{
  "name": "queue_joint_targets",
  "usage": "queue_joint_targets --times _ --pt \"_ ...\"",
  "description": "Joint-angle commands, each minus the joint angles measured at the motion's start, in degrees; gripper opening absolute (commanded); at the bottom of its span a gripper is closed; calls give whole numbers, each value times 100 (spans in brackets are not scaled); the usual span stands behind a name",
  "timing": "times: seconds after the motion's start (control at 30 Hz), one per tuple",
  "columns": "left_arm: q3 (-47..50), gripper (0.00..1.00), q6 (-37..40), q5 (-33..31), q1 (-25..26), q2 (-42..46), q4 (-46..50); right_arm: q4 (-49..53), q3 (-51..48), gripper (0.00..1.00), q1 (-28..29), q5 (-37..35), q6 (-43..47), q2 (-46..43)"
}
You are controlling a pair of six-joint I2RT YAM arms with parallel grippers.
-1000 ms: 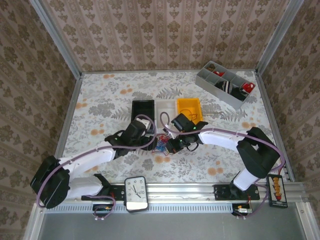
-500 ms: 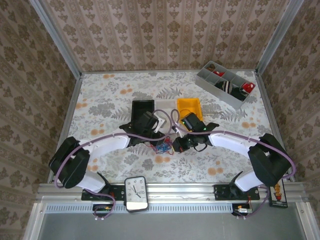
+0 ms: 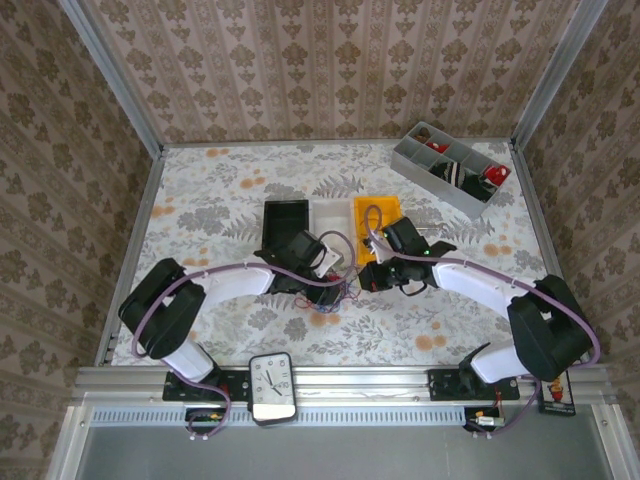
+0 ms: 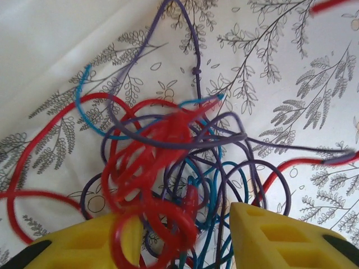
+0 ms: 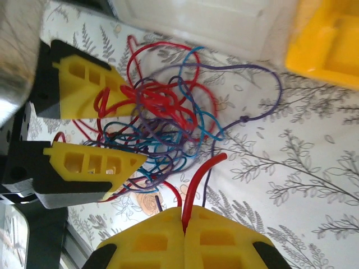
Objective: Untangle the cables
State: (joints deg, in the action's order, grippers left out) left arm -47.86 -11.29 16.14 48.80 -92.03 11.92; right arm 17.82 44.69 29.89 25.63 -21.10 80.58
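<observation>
Where the two arms meet at mid-table, the cables [image 3: 335, 291] lie in one loose clump on the flowered table [image 3: 220, 190], just in front of the white bin [image 3: 333, 215] and the yellow bin [image 3: 380, 212].

Left pincer [image 4: 185, 241]: yellow fingers spread wide, the clump sitting in the gap between them. Red loops cross in front of one finger [image 4: 84, 246]. Cannot tell if either finger presses on a strand.

Right pincer [image 5: 187, 223]: fingers pressed together, pinching the red cable [image 5: 197, 182], which rises from the fingertips toward the clump.

Clump make-up: red loops bunched thickest. The blue cable [image 4: 212, 190] threads through them. The dark purplish cable [image 4: 196, 56] runs out in a long arc over the cloth, a small knot on it.
</observation>
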Motion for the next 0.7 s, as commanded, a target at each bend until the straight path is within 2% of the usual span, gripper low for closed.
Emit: queue_joint_targets --times 0.0,0.1,0.2,0.33,0.47,0.57,0.67 --pt "-6 36 72 138 59 -180 83 -119 -115 2 -193 -378 -247 -371" --pt "39 19 -16 75 17 -282 -11 -160 -218 0 -467 -772 -463 -646" --pt "59 1 -32 -178 7 -350 39 13 -250 0 -827 -1463 -643 -993" --pt "225 0 -40 -457 -2 -326 114 583 -95 0 -1377 -2715 -795 -1445" --pt "481 0 -198 -595 -27 -274 64 1002 51 0 -1887 -3518 -933 -1773" --pt "597 0 -421 -958 -29 -205 204 1260 198 0 -2178 -4232 -880 -1851" --pt "743 0 -630 -1288 -40 -52 346 1446 310 0 -2697 -4531 -1003 -1860"
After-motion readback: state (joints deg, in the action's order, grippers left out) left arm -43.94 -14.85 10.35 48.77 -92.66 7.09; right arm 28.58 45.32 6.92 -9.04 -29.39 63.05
